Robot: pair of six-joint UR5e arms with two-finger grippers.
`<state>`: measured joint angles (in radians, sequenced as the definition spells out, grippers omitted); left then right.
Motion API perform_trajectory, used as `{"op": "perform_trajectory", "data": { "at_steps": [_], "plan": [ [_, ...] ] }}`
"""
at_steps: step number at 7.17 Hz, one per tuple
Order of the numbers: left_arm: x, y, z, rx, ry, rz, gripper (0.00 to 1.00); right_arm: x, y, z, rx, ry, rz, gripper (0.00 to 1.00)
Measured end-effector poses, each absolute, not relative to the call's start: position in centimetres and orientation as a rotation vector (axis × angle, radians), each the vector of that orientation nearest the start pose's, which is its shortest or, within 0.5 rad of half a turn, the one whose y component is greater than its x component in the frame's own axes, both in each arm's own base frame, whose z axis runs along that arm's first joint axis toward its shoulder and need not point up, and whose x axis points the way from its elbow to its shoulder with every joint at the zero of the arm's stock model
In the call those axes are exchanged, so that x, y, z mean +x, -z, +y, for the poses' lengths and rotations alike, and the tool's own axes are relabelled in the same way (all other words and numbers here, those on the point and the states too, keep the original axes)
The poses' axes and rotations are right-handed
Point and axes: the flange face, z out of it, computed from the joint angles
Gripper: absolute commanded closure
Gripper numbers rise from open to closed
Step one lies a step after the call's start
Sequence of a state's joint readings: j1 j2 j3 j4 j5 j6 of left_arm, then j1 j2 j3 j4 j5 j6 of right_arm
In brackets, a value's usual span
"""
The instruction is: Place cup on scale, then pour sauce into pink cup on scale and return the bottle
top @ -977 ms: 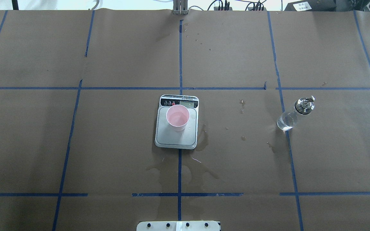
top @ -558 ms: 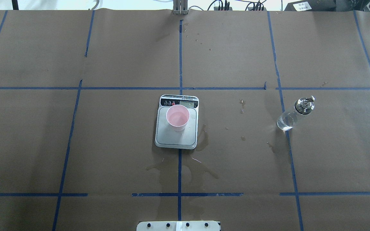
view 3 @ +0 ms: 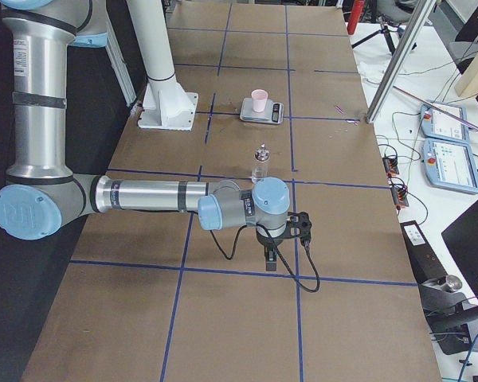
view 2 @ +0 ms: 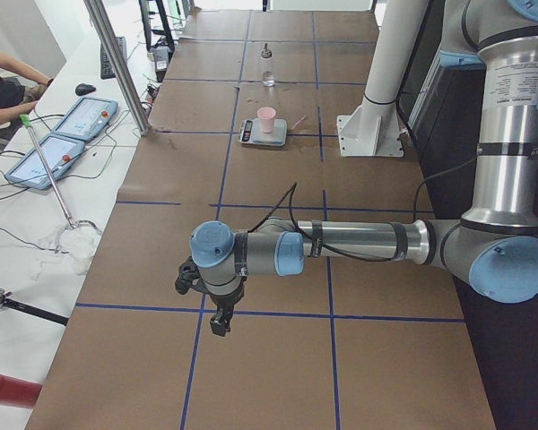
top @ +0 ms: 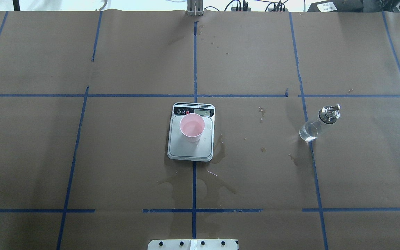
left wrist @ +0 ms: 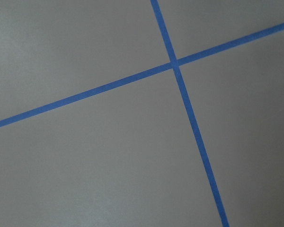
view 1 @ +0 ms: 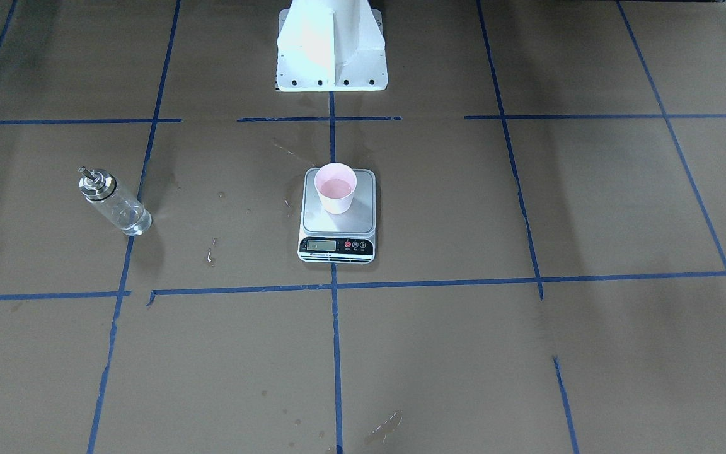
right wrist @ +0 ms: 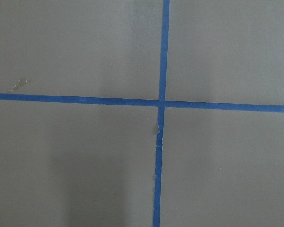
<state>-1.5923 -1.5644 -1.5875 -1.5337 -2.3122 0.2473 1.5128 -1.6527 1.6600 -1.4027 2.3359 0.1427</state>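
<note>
Both tools [view 2: 220, 324] [view 3: 269, 255] apart from bottle [top: 315, 125] (upright).

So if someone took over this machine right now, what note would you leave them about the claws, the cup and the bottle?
Left claw and right claw: both hang over the table, away from the work; open or shut cannot be told.
Cup stands on the scale; bottle stands upright apart, on the robot's right.
Done: cup placed. Whether sauce was poured is unclear; wet stains lie beside the scale.
Left: check the cup; pour and return the bottle if needed.
</note>
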Motion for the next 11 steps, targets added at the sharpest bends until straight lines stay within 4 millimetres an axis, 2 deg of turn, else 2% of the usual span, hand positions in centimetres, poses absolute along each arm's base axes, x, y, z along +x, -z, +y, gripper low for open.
{"op": "perform_trajectory", "data": {
  "at_steps": [3,11],
  "plan": [
    [-7.84,-65.28,-48.76,0.116,-0.089,0.740,0.00,3.71,-63.93,-47.02,0.083,-0.019,-0.775,0.00],
    [-8.23,-64.70,-48.91,0.182,-0.104,0.735,0.00,3.69,-63.94,-46.99,0.086,-0.018,-0.778,0.00]
  ]
}}
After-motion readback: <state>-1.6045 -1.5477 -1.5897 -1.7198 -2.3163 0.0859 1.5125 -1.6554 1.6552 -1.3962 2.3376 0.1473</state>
